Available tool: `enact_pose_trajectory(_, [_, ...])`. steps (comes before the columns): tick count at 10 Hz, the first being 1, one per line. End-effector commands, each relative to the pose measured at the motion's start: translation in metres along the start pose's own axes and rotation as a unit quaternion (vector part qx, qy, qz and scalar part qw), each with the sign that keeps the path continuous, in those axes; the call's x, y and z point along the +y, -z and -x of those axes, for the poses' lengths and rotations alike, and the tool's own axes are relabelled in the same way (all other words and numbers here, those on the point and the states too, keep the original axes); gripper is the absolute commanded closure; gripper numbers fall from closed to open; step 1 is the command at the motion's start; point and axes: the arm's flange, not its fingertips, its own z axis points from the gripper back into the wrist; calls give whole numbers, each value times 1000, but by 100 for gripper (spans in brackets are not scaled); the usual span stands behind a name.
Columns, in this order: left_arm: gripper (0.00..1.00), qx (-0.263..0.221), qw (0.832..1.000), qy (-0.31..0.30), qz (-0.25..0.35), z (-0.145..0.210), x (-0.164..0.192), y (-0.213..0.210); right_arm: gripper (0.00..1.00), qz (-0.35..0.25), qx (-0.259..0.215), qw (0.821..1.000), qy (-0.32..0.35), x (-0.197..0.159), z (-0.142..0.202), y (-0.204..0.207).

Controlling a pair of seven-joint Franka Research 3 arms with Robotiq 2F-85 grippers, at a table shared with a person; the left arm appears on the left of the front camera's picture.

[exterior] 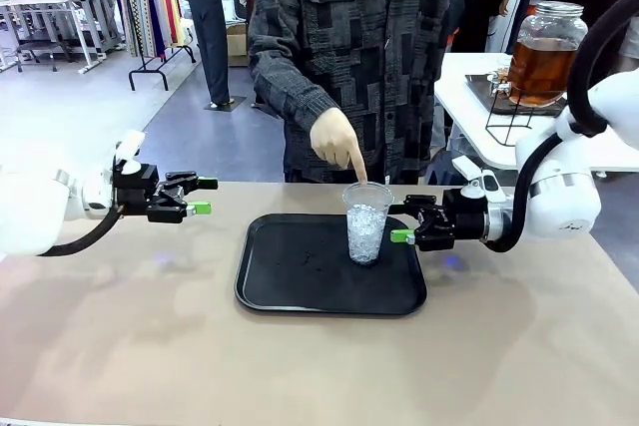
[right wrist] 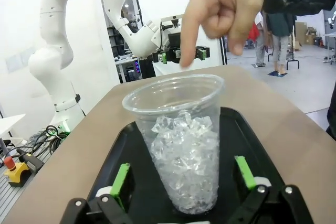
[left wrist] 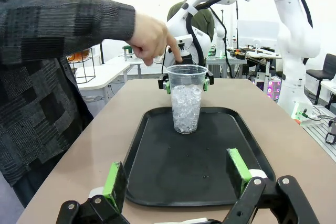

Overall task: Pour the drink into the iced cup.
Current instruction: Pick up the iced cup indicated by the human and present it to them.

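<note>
Standing upright on the right part of a black tray (exterior: 290,291), the iced cup (exterior: 366,231) is a clear, thin-walled plastic tumbler, tapered toward its base, with a rolled rim, filled roughly two-thirds with small, irregular chips of clear ice (right wrist: 184,150). The drink (exterior: 540,69), a translucent amber-brown liquid, is well apart from the cup: it sits in a large clear glass jar (exterior: 550,25) with a silvery metal lid (exterior: 558,8), raised on a black wire stand (exterior: 507,119) on a white side table (exterior: 461,87) behind the robot's right arm. The tray is rectangular with rounded corners and a low raised lip, matte, and lies flat on a smooth tan tabletop (exterior: 120,336). The person's hand (exterior: 334,139) hangs over the cup, its index finger pointing straight down at the rim, the other fingers curled; whether it touches the rim cannot be told. The sleeve (exterior: 290,67) is a dark grey, block-patterned woven fabric. The right gripper (exterior: 401,223), black with green pads, is level over the tray's right edge, jaws spread wide and empty, just beside the cup and not touching it. The left gripper (exterior: 203,197) hovers over bare tabletop, well to the left of the tray, jaws likewise wide and holding nothing.
</note>
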Motion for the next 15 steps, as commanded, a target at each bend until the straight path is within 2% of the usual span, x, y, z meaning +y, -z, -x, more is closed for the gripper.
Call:
enact_pose_trajectory(1, [0, 0, 1000, 1, 0, -2, 0, 1, 0, 11, -1, 1000, -14, -6, 1, 13])
enact_pose_trajectory(8, [0, 0, 1000, 1, 0, -2, 0, 1, 0, 4, 15, 1000, -20, -13, 0, 37])
enact_pose_trajectory(15, [0, 0, 1000, 1, 0, -2, 0, 1, 0, -29, 24, 999, -11, -18, 2, 60])
